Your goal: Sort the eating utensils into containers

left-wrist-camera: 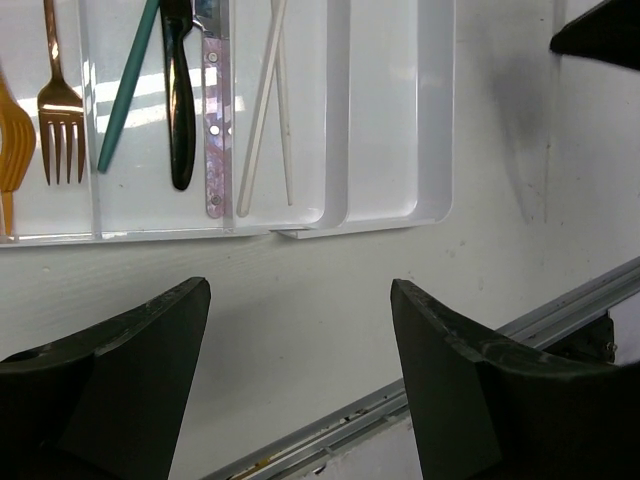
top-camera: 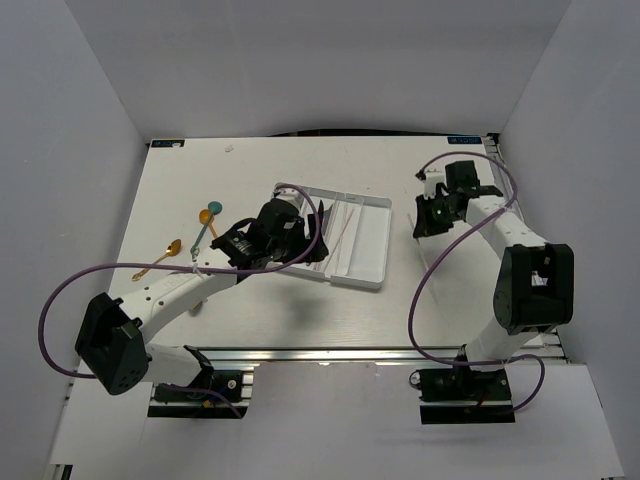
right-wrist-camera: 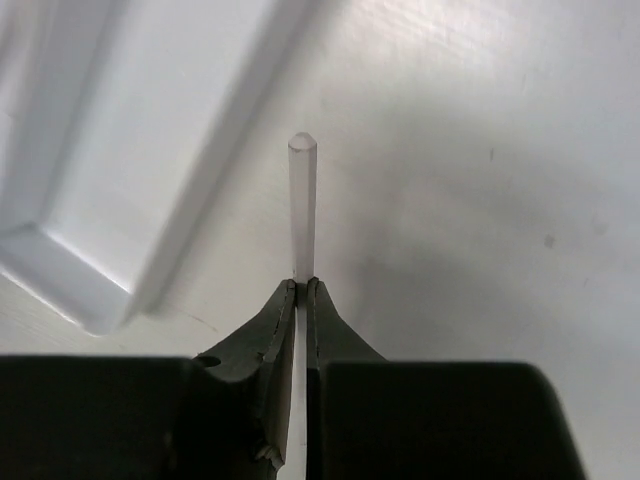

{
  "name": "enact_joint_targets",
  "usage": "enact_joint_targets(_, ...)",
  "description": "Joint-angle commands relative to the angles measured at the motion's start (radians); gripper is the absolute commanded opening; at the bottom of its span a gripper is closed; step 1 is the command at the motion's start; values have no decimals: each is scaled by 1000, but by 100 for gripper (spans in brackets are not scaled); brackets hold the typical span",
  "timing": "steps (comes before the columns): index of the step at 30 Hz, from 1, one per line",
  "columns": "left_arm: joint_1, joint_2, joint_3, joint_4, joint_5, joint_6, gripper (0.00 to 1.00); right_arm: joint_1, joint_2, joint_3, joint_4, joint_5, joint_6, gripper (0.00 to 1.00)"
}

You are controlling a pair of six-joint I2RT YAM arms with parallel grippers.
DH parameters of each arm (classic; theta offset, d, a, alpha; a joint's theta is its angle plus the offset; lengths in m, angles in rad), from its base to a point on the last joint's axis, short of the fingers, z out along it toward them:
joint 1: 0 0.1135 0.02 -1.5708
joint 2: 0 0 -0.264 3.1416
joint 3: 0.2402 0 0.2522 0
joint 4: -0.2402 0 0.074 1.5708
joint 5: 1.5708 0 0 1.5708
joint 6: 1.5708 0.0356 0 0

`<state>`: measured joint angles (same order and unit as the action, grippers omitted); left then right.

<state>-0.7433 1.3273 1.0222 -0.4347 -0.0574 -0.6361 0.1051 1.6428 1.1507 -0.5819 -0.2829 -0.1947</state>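
Glossy white plastic tray [left-wrist-camera: 436, 110], translucent matt chopstick [right-wrist-camera: 302, 200] (frosted look), shiny gold fork [left-wrist-camera: 60, 105]

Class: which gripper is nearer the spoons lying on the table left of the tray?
Left. The left gripper hovers at the tray's left end, right of the spoons; the right gripper is past the tray's right side, holding a chopstick.

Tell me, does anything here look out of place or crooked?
Yes: the white tray sits skewed on the table, and a teal spoon and a gold spoon lie loose left of it, unsorted. The right hand holds a pale chopstick.
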Motion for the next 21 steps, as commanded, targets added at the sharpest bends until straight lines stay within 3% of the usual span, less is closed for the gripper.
enact_joint_targets(1,7,-46,-5,-10,-33,6,84,4,-28,95,24,-175,47,0)
enact_joint_targets(9,16,-109,-30,-39,-81,-19,84,122,31,205,109,-323,276,0)
enact_joint_targets(21,24,-195,-63,-99,-134,-80,85,318,129,193,477,-400,684,0)
